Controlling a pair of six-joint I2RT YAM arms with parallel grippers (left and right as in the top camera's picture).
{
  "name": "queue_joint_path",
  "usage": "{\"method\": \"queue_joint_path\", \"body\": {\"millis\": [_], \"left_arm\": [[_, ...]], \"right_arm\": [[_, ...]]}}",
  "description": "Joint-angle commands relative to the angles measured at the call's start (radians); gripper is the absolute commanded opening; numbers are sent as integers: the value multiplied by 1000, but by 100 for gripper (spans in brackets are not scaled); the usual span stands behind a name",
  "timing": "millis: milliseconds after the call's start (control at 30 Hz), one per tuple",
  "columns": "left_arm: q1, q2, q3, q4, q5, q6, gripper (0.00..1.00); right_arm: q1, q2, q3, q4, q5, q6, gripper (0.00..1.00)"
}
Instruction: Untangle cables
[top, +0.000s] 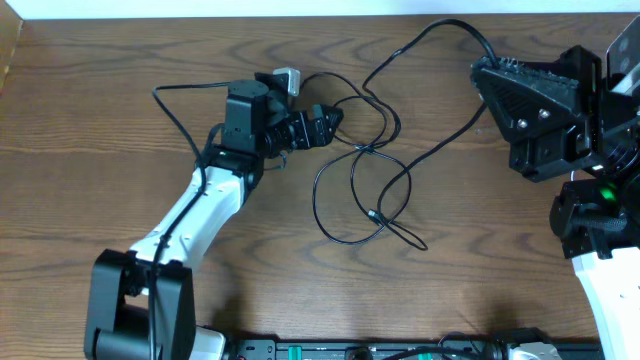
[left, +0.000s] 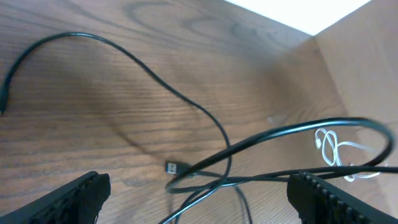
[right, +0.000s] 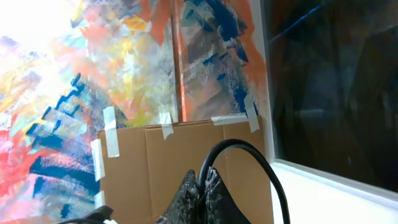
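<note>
Over the tangle, left gripper (left: 199, 186) hangs wide open above the black cable (left: 273, 131), while right gripper (right: 202, 179) pinches a loop of it. Next move, I'd say: close on one strand and draw it clear.

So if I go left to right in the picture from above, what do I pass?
Left arm's base → left claw, wide open → tangle of black cables → right claw, pinching one black cable.
</note>
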Motion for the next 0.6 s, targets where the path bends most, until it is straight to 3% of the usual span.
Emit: {"method": "queue_joint_path", "body": {"millis": [0,100,200,433,533,567], "left_arm": [[5,44,6,5,31,132,96],[2,80,6,6,111,277,95],[2,102,6,11,176,342,95],[-41,183,6,126,179,379,94],[-53,194,6,179,153,368,75],[-52,193,6,195,150,367,52]], "right_arm": [[0,-4,9,6,21,24,1],[0,-4,9,6,21,24,1],[0,-4,9,6,21,24,1],[0,-4,9,6,21,24,1],[0,-4,9,6,21,24,1],[0,-4,9,6,21,24,1]]}}
